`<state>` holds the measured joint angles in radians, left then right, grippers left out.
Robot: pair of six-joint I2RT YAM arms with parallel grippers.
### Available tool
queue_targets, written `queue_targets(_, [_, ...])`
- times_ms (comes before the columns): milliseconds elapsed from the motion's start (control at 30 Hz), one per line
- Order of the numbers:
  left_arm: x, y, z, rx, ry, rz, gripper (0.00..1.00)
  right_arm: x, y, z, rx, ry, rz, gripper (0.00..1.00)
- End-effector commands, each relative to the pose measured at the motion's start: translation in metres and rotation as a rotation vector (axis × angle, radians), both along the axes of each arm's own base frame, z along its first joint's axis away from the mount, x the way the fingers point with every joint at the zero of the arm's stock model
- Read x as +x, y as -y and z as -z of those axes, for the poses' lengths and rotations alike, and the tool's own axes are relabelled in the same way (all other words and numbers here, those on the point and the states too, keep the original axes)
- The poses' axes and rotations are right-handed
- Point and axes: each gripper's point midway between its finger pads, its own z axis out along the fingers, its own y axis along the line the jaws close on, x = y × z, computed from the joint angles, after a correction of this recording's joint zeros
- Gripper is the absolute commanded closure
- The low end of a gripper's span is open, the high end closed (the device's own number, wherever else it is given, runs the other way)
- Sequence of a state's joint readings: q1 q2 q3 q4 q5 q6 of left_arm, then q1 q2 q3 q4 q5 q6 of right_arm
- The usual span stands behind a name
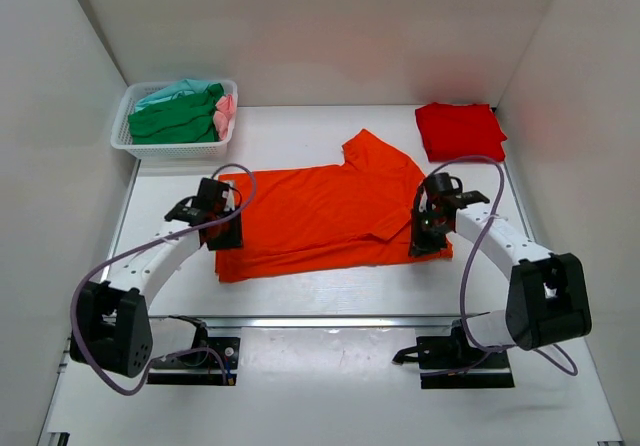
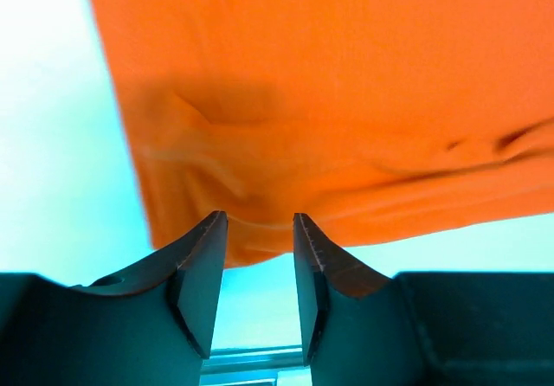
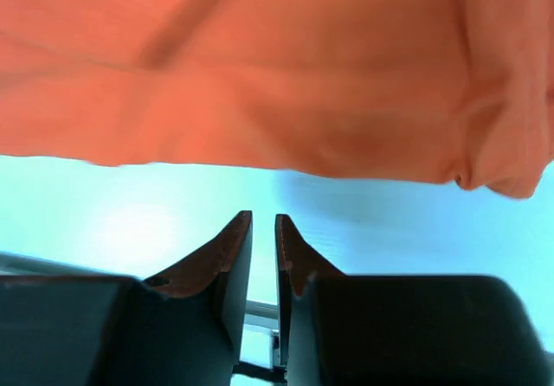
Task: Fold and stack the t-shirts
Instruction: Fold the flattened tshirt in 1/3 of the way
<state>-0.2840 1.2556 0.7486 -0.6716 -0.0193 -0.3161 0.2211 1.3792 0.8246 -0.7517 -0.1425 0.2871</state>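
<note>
A bright orange t-shirt [image 1: 330, 211] lies spread flat across the middle of the table, one sleeve pointing to the back. My left gripper [image 1: 227, 236] is at its near left corner. In the left wrist view it [image 2: 260, 221] is open, with the tips at the shirt's near hem [image 2: 260, 239] and nothing between them. My right gripper [image 1: 423, 244] is at the shirt's near right corner. In the right wrist view it [image 3: 264, 221] is all but shut and empty, a little short of the shirt's edge [image 3: 286, 157]. A deeper red t-shirt [image 1: 460, 131] lies folded at the back right.
A white mesh basket [image 1: 150, 149] at the back left holds green [image 1: 178, 119], teal [image 1: 172, 91] and pink [image 1: 226, 112] t-shirts. White walls close in the table on the left, back and right. A bare strip of table runs along the near edge.
</note>
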Motion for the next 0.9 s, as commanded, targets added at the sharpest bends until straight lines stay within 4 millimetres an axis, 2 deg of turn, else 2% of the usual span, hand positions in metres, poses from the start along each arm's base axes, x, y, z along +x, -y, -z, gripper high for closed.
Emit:
queue_targets(0, [0.034, -0.012, -0.041, -0.012, 0.125, -0.037, 0.52, 0.040, -0.006, -0.047, 0.033, 0.180, -0.010, 0.84])
queue_targets(33, [0.043, -0.014, -0.048, -0.013, 0.148, -0.045, 0.51, 0.052, -0.006, -0.049, 0.039, 0.228, -0.014, 0.81])
queue_targets(100, [0.051, -0.015, -0.042, 0.013, 0.127, -0.029, 0.49, 0.075, -0.002, -0.042, 0.052, 0.294, -0.013, 0.81])
queue_targets(133, [0.057, -0.014, -0.045, 0.016, 0.137, -0.026, 0.49, 0.078, -0.002, -0.034, 0.058, 0.281, -0.011, 0.81])
queue_targets(167, [0.058, -0.017, -0.036, 0.034, 0.111, -0.028, 0.49, 0.084, 0.000, -0.030, 0.064, 0.292, -0.007, 0.81])
queue_targets(233, [0.074, -0.020, -0.036, 0.036, 0.137, -0.040, 0.48, 0.087, -0.001, -0.010, 0.064, 0.244, 0.014, 0.82])
queue_targets(267, [0.075, -0.022, -0.029, 0.039, 0.116, -0.046, 0.48, 0.086, -0.007, -0.004, 0.072, 0.233, 0.002, 0.81])
queue_targets(367, [0.099, -0.033, -0.029, 0.041, 0.139, -0.090, 0.46, 0.074, -0.015, 0.014, 0.062, 0.175, 0.015, 0.80])
queue_targets(467, [0.123, -0.039, -0.031, 0.045, 0.160, -0.127, 0.42, 0.047, -0.017, 0.026, 0.032, 0.099, 0.030, 0.80])
queue_targets(533, [0.138, -0.044, -0.031, 0.044, 0.176, -0.150, 0.40, 0.020, -0.017, 0.037, 0.025, 0.031, 0.050, 0.80])
queue_targets(633, [0.158, -0.043, -0.031, 0.038, 0.189, -0.153, 0.37, -0.002, -0.010, 0.044, 0.032, -0.006, 0.078, 0.80])
queue_targets(667, [0.167, -0.046, -0.037, 0.034, 0.213, -0.164, 0.36, -0.006, -0.007, 0.044, 0.035, -0.001, 0.084, 0.81])
queue_targets(733, [0.179, -0.041, -0.033, 0.023, 0.218, -0.159, 0.33, -0.004, -0.001, 0.042, 0.045, 0.023, 0.080, 0.80])
queue_targets(767, [0.191, -0.040, -0.043, 0.012, 0.250, -0.163, 0.32, 0.001, -0.003, 0.038, 0.063, 0.041, 0.078, 0.80])
queue_targets(800, [0.196, -0.039, -0.037, 0.010, 0.240, -0.166, 0.32, 0.005, 0.000, 0.034, 0.060, 0.063, 0.061, 0.80])
queue_targets(867, [0.217, -0.042, -0.044, 0.021, 0.275, -0.184, 0.32, 0.023, -0.002, 0.012, 0.074, 0.124, 0.017, 0.79])
